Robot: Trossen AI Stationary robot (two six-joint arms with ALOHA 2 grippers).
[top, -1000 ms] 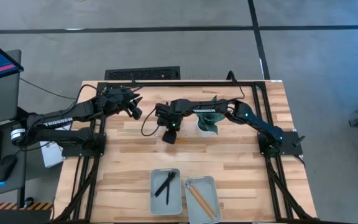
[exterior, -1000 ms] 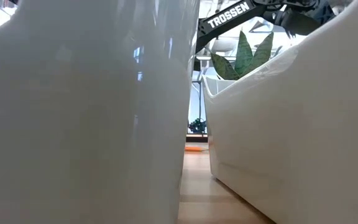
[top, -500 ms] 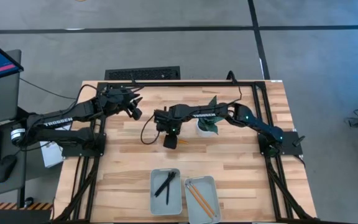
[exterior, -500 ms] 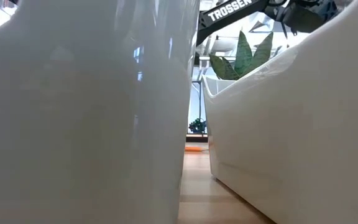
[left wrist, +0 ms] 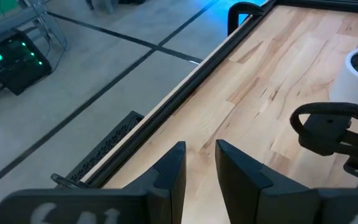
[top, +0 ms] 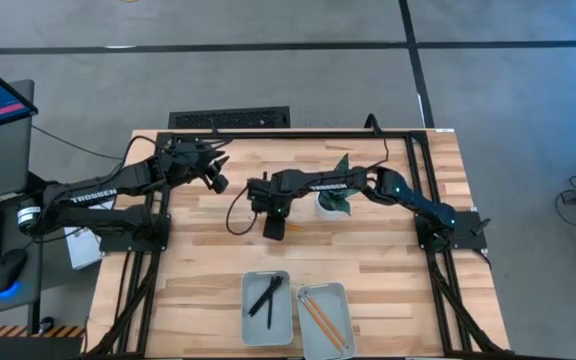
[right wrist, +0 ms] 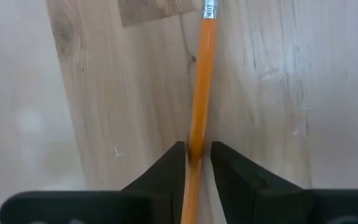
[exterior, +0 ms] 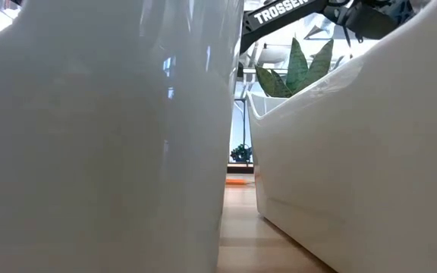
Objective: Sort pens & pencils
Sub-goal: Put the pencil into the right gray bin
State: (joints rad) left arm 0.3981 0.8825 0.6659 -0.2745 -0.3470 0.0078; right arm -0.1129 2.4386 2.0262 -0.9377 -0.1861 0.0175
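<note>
Orange-yellow wooden pencils, two of them, already lie in the right-hand pale grey tray at the near edge of the wooden bench, and thin black pens lie crossed in the left-hand grey tray beside it, so most of the sorting looks done. One more orange pencil with a metal ferrule lies flat on the bench near the middle, beside the white pot with a green plant. The right gripper is down over it, fingers closing around the shaft but not yet pinched on it (lift not yet begun). What is left, I judge, is carrying it to the pencil tray. The left gripper waits empty, narrowly parted, over the far left of the bench.
</note>
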